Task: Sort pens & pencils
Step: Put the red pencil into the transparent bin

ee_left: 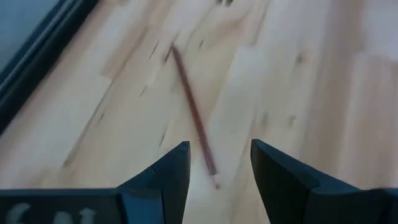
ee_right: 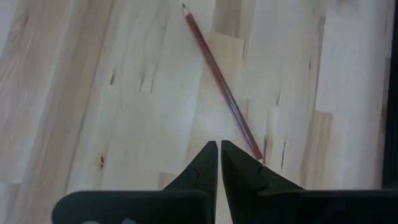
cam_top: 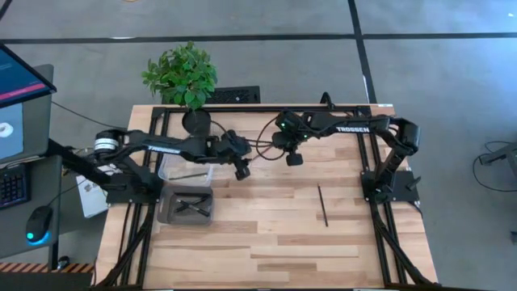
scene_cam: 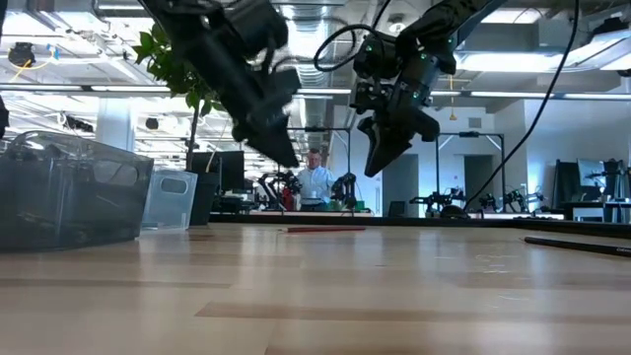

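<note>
A reddish-brown pencil [ee_left: 193,112] lies flat on the wooden table. It also shows in the right wrist view [ee_right: 221,81] and far back in the low view [scene_cam: 325,229]. My left gripper [ee_left: 219,149] is open and hangs above the table over the pencil's near end, touching nothing; it also shows in the high view [cam_top: 241,171]. My right gripper [ee_right: 219,146] is shut and empty, above the table near the pencil's other end, and shows in the high view [cam_top: 294,159]. A black pen [cam_top: 323,204] lies on the table toward the right.
A clear bin [cam_top: 187,171] holding one dark stick and a dark tray [cam_top: 186,204] holding several sticks stand at the table's left. A potted plant [cam_top: 184,77] stands at the far edge. A person [scene_cam: 315,182] is in the room beyond.
</note>
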Robot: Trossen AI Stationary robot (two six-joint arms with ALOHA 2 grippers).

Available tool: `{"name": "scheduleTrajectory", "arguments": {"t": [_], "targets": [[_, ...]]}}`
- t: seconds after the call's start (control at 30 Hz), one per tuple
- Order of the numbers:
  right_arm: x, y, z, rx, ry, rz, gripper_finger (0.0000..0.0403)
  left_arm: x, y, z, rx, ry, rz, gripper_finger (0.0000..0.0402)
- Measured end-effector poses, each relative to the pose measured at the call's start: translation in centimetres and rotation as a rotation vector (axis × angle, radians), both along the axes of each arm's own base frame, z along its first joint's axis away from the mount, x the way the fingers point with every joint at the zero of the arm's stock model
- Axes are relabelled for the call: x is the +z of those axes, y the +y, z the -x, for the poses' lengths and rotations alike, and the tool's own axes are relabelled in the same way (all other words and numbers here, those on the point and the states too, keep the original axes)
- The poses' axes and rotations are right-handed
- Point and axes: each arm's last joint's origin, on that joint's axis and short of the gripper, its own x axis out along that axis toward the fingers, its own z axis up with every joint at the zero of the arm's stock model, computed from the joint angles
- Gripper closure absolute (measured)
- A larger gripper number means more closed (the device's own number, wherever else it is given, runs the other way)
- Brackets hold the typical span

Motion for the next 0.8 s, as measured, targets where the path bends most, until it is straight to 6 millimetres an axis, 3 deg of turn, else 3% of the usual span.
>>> {"name": "scheduleTrajectory", "arguments": {"t": [0.37, 0.8], "targets": [[0.0, -0.2, -0.1, 0.044, -0.009, 0.042, 0.0310, -0.7, 1.7, -2.7, 0.075, 0.018, -0.044, 0.0241], [0.6, -1.1, -0.7, 0.059, -0.100, 0.109, 0.0287, -1.4, 1.6, -2.7, 0.095, 0.042, -0.027, 0.0241]]}}
